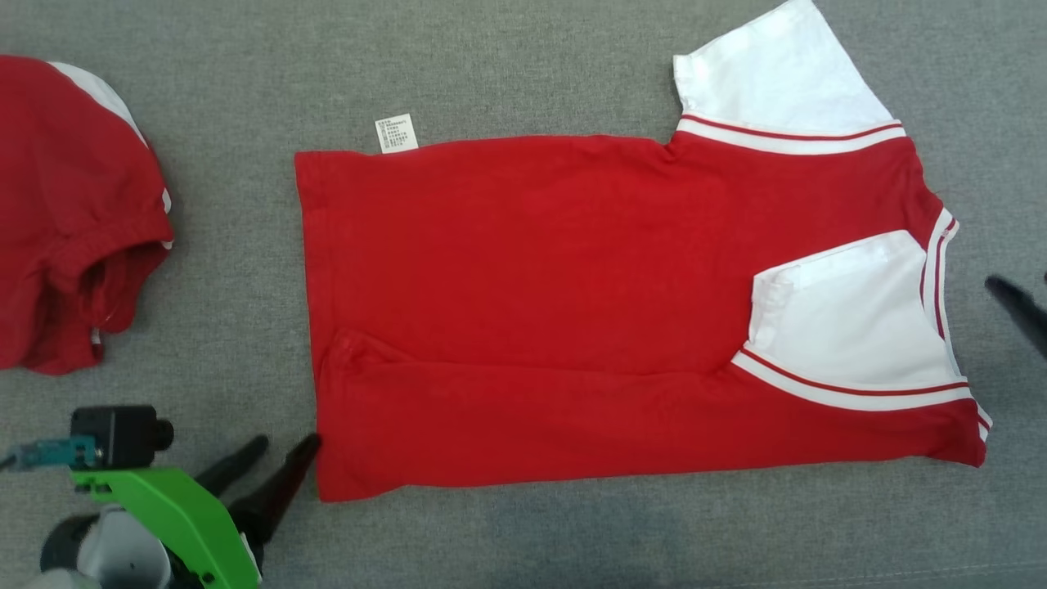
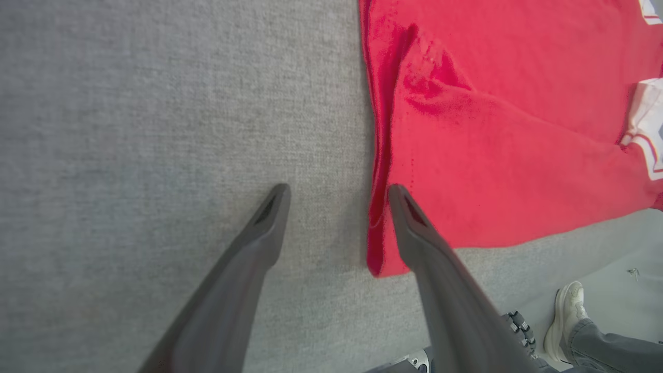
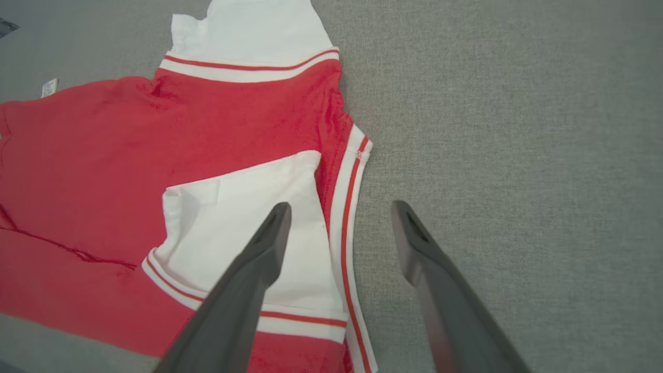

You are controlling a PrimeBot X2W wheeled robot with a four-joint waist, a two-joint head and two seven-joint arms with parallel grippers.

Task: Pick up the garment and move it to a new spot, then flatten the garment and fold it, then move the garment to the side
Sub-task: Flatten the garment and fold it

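Left gripper [image 2: 337, 191] and right gripper [image 3: 340, 207] open, empty. Risk: grabbing one layer of shirt [image 1: 532, 270] drags fold [image 1: 532, 370] apart.

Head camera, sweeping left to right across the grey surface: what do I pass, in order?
Bunched red garment at the left edge → left gripper, open, at the shirt's lower-left corner → flat red-and-white shirt → right gripper at the right edge.
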